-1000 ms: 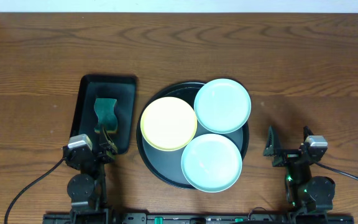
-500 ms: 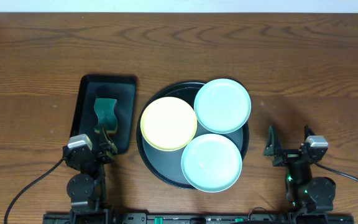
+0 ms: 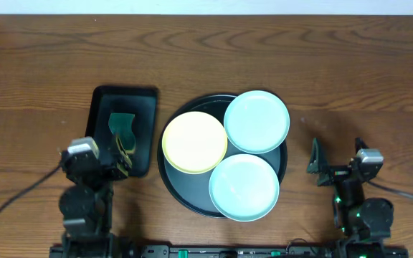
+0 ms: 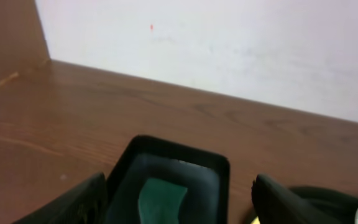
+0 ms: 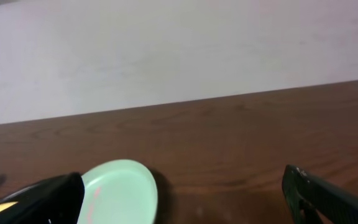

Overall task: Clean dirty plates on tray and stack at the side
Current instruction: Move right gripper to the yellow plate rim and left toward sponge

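- The three plates all sit on the round black tray [image 3: 181,188], mid-table and a bit toward your side.
- The pale yellow plate [image 3: 194,142] takes the tray's left part.
- One mint green plate [image 3: 257,121] is at the far right, hanging out past the rim, and its edge looks to lie over the yellow one's right edge.
- The other mint green plate [image 3: 244,186] is at the near right, also poking over the rim. It meets both of the others (I can't tell which edge is on top there).
- From overhead all three look clean-ish. The right wrist view catches the far mint plate [image 5: 120,193] with what may be a faint pinkish streak, but it's too soft to be sure.
- Just left of the round tray there's a rectangular black tray [image 3: 124,100] with a green sponge [image 3: 122,127] lying in it, and the left wrist view shows the same sponge [image 4: 160,198] on the tray floor [image 4: 166,163].
- Your left gripper [image 3: 120,159] hangs over the near end of that rectangular tray. Its fingers [image 4: 73,202] are spread wide with nothing between them, and it sits just short of the sponge.
- Your right gripper [image 3: 335,161] is over bare wood table [image 3: 364,72] to the right of the round tray, near it but apart from it. Its fingers [image 5: 328,199] are wide apart too, and it's holding nothing.
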Tool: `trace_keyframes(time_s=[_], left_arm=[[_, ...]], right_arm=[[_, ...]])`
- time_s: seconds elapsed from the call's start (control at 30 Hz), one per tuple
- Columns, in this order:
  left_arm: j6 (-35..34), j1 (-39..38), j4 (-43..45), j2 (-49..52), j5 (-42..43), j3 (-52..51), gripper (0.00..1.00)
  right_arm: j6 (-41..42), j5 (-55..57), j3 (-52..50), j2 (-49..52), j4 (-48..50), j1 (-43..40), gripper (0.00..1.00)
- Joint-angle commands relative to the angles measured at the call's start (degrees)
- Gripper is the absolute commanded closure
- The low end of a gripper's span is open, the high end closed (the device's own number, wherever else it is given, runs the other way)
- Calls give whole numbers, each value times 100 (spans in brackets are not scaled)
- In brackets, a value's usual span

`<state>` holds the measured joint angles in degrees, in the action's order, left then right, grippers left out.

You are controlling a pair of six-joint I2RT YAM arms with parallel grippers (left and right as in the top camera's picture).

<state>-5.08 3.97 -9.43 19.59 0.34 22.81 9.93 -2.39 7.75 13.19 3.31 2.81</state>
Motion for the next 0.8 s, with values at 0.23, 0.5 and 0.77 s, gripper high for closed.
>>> trace_keyframes(time_s=[0.23,0.5,0.77], left_arm=[[28,-13,-2227,2494,411,3045,25],[26,-13,-4666,4413,807,5587,25],[31,-13,-5206,5558,807,6081,25]], right_arm=[[-79,-966,2649,2944,-337,-9,1],[-79,-2328,5108,5204,-2533,-7,1],[120,-2964,6839,7058,-4774,758,1]])
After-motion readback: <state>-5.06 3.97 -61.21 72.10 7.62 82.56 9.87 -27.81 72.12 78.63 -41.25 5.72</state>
